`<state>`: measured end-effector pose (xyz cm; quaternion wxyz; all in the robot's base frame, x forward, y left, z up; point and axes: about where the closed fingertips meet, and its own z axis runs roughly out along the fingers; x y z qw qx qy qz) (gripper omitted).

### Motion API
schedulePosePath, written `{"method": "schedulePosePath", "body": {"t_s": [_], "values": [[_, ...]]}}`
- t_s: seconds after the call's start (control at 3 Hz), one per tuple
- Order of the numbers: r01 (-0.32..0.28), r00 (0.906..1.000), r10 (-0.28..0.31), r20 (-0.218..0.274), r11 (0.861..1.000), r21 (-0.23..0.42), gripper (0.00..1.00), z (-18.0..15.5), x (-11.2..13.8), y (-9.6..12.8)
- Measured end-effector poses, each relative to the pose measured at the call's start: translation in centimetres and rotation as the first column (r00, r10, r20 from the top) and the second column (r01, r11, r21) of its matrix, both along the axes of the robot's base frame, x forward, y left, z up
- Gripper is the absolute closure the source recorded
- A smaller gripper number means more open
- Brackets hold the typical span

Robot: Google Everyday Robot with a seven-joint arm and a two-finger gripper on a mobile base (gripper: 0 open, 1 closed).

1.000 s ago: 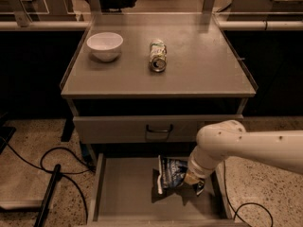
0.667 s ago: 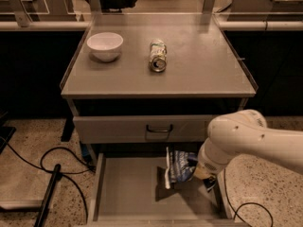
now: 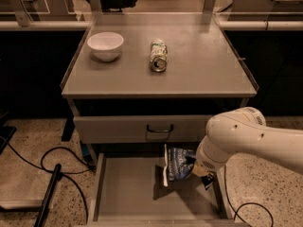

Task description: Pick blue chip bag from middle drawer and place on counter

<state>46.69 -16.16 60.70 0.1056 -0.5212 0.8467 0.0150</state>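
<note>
Gripper pinches blue chip bag by its 3 o'clock edge; bag hangs upright over middle drawer. Risks: thin edge grip slips, or bag snags upper drawer front at 12 o'clock en route to counter.

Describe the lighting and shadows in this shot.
Camera view: dim, warm light; the counter is brightest at its far edge; the chip bag, at the gripper over the drawer, casts a dark shadow on its floor.
</note>
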Motion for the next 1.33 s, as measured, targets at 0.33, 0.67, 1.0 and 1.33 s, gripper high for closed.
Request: {"method": "schedulePosePath", "body": {"t_s": [0.33,0.67,1.0,1.33], "values": [[-0.006,0.9994,0.006,0.033,1.0,0.011,1.0,3.0,0.9,0.5],[-0.011,0.9961,0.011,0.088,1.0,0.001,1.0,8.0,1.6,0.4],[-0.013,0.9902,0.015,0.139,1.0,-0.014,1.0,12.8,2.1,0.1],[-0.013,0.9902,0.015,0.139,1.0,-0.014,1.0,12.8,2.1,0.1]]}}
